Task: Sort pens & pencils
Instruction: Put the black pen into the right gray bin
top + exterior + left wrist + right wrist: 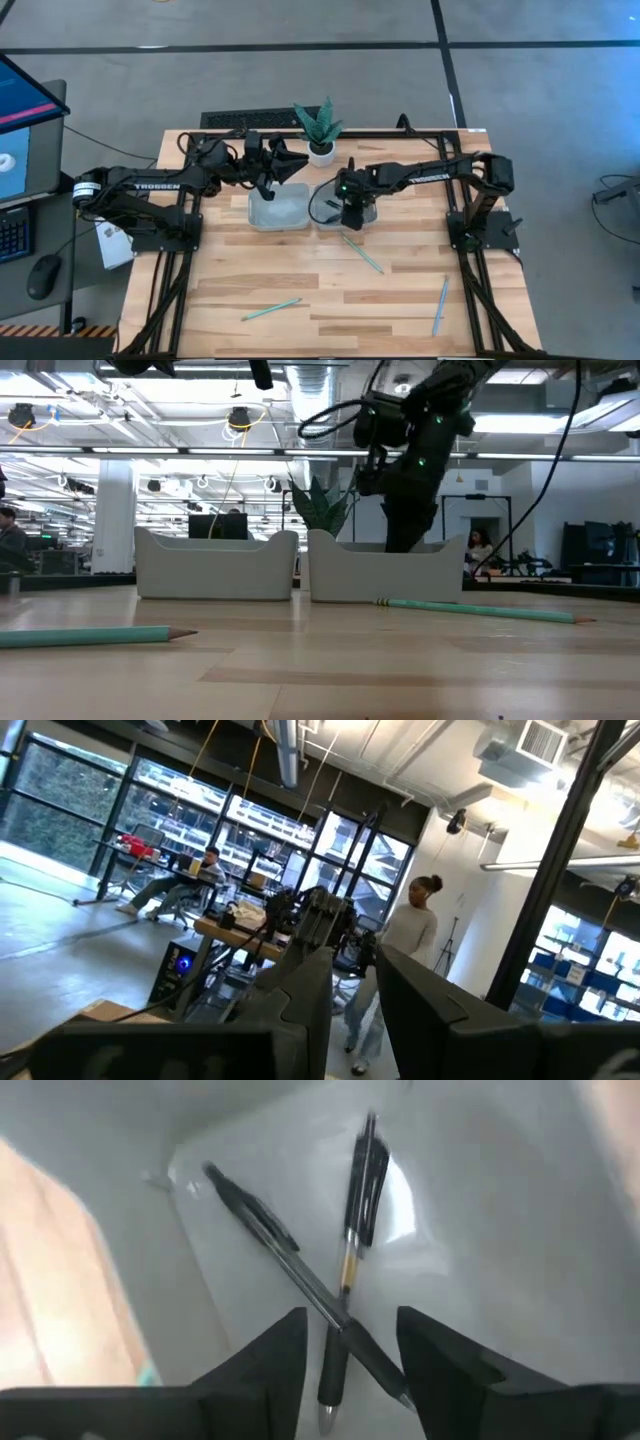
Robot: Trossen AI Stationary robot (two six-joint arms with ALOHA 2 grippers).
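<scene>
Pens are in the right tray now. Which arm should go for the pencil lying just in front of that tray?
Probably the right. Its pincer hangs open over the right tray, directly beside that pencil. The left pincer sits above the left tray, farther off, and would have to cross the right arm's side.

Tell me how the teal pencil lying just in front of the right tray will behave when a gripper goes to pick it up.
The pencil looks thin, straight and rigid, so it probably stays stiff when lifted. It lies flat on the smooth wooden table, so a sideways nudge may make it roll or spin. Being so slim, it is likely light, but may pivot if pinched off-centre.
</scene>
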